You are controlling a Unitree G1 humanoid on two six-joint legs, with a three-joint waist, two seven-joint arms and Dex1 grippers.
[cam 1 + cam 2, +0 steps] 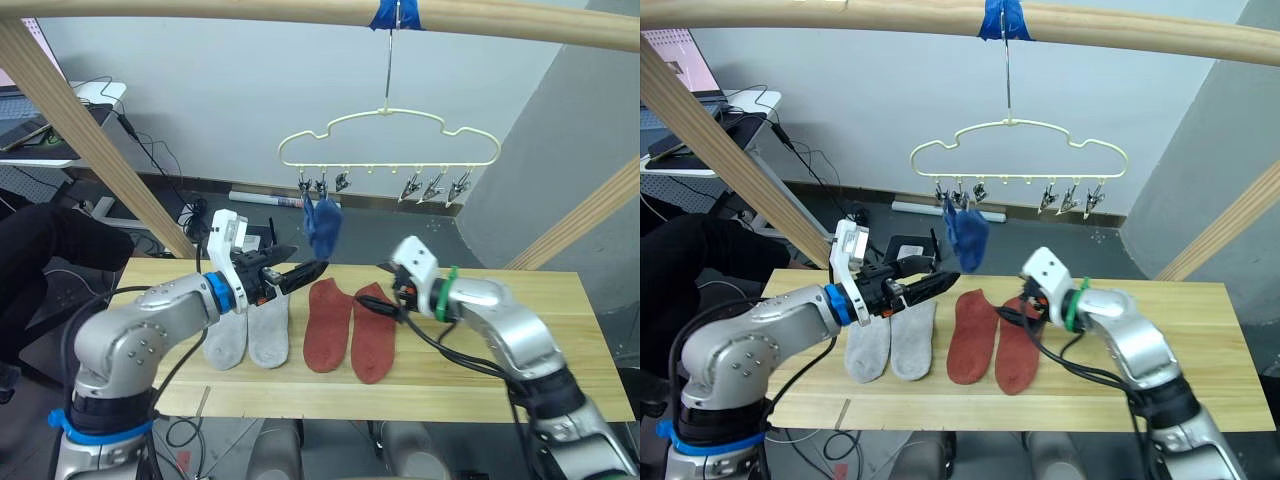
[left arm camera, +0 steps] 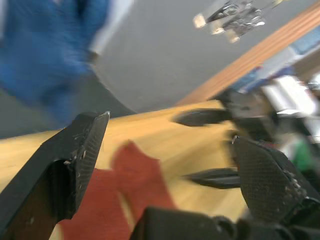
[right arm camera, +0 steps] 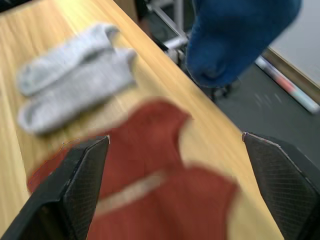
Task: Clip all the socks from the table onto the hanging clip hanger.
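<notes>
Two light grey socks [image 1: 247,333] and two rust red socks [image 1: 350,328] lie on the pale yellowish wood table [image 1: 540,350] with visible grain. Blue socks [image 1: 323,226] hang from the cream-yellow clip hanger [image 1: 389,140], whose clips [image 1: 433,187] are silver. A strip of blue tape [image 1: 397,14] wraps the pale wooden pole [image 1: 200,12] at the hanger's hook.

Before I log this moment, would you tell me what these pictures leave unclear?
- Blue socks: head views show one bunched hanging mass; one or two, cannot tell.
- Which clip on the clip hanger holds it: clips too small.
- Right pincer: head views show it side-on against the red socks; wrist view shows wide-apart fingers.
</notes>
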